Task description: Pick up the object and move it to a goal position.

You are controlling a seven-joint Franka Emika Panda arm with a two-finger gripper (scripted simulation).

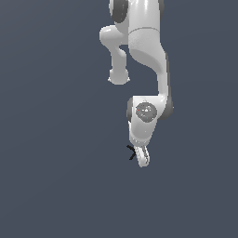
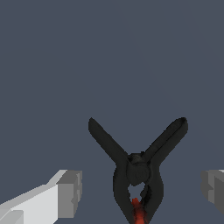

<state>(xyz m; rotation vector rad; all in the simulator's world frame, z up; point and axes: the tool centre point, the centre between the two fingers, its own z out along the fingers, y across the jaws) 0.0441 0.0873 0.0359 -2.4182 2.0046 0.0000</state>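
Observation:
The object [image 2: 138,170] is a small black clamp with two splayed prongs and a red tip, lying on the dark grey floor. In the wrist view it sits between my two grey fingertips [image 2: 70,192], with a gap on each side, so my gripper [image 2: 142,190] is open around it and not touching it. In the exterior view only the object's black prongs [image 1: 131,152] stick out on the exterior view's left of my gripper [image 1: 142,158], which hangs low over the floor under the white arm.
The white Panda arm [image 1: 144,46] reaches down from the top of the exterior view. The plain dark grey floor [image 1: 56,176] stretches all around with no other objects in sight.

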